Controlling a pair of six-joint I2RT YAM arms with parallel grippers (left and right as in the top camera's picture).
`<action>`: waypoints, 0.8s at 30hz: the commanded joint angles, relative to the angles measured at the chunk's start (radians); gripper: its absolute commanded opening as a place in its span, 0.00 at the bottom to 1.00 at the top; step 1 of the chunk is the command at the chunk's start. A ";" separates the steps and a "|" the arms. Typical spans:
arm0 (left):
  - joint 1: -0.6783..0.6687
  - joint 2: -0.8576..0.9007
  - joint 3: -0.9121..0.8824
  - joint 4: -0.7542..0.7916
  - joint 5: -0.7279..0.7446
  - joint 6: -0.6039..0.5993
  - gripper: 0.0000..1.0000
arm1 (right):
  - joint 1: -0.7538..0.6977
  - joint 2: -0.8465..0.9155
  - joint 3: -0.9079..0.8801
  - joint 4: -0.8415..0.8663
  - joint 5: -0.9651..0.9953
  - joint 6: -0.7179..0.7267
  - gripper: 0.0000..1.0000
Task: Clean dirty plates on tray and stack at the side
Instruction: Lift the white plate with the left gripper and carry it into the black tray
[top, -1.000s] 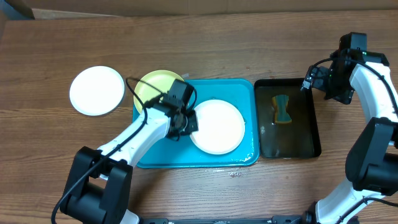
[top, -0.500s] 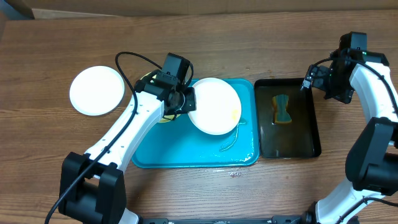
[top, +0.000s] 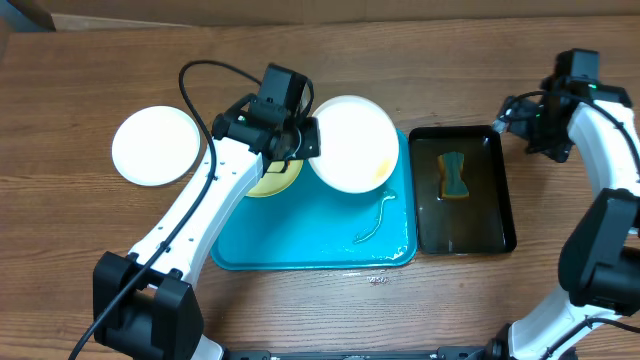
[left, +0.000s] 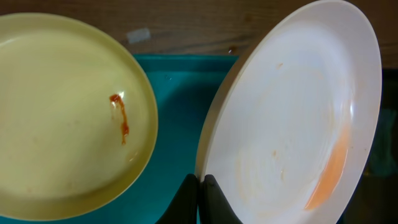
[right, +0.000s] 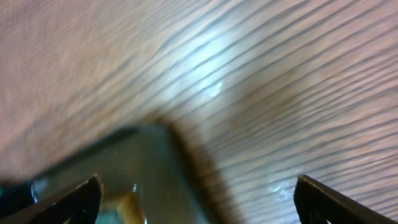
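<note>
Overhead view, plates, count three: two white, one lime green.

1. White plate (top: 352, 142), pinched at its rim by the left end effector (top: 300, 148), which is pressed together on the edge. It is held tilted over the far rim of the tray (top: 300, 240). In the left wrist view it stands up and right of the fingertips (left: 188, 190), with an orange smear (left: 329, 174) near its far side.
2. Green plate (left: 62, 112), just beside and left of those fingertips, resting partly on the tray and bearing one red streak (left: 120, 118).
3. Second white plate (top: 155, 146), on the tabletop (top: 100, 60), well apart from the left end effector and off the tray.

Turquoise tray, count one.

Black tray (top: 495, 230), count one, holding one sponge (top: 455, 175).

Right end effector (right: 199, 199), spread and holding nothing, is above the black tray's corner. The picture is blurred.
</note>
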 joint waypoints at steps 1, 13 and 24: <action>-0.040 -0.014 0.037 0.026 -0.003 0.022 0.04 | -0.083 -0.022 0.011 0.025 0.003 0.082 1.00; -0.315 -0.011 0.036 0.189 -0.304 0.047 0.04 | -0.188 -0.022 0.011 0.026 0.003 0.082 1.00; -0.681 0.020 0.036 0.386 -0.890 0.454 0.04 | -0.188 -0.022 0.011 0.026 0.003 0.082 1.00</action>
